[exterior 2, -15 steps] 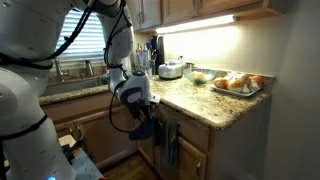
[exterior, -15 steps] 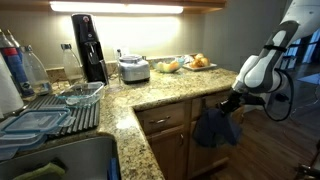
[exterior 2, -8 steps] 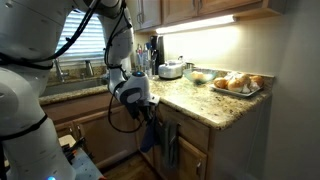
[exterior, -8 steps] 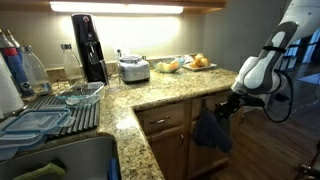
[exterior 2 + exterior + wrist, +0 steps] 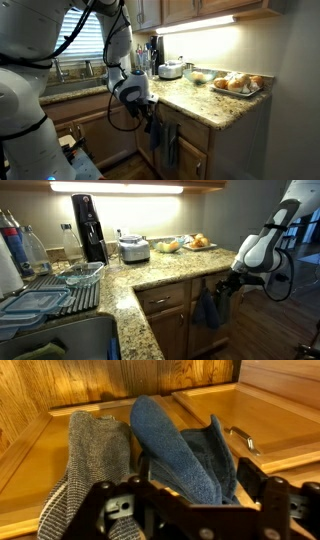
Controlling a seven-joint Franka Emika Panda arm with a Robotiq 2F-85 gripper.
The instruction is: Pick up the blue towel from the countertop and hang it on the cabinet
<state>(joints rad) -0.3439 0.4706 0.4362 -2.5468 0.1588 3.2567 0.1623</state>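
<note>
Low, hand [image 5: 224,286] on blue towel [image 5: 207,311].

The blue towel [image 5: 207,309] hangs against cabinet [image 5: 165,320], beside gripper [image 5: 224,286].

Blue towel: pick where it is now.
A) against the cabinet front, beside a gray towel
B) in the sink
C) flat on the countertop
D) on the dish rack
A: the wrist view shows the blue towel against the wooden cabinet front, next to the gray towel.
</note>
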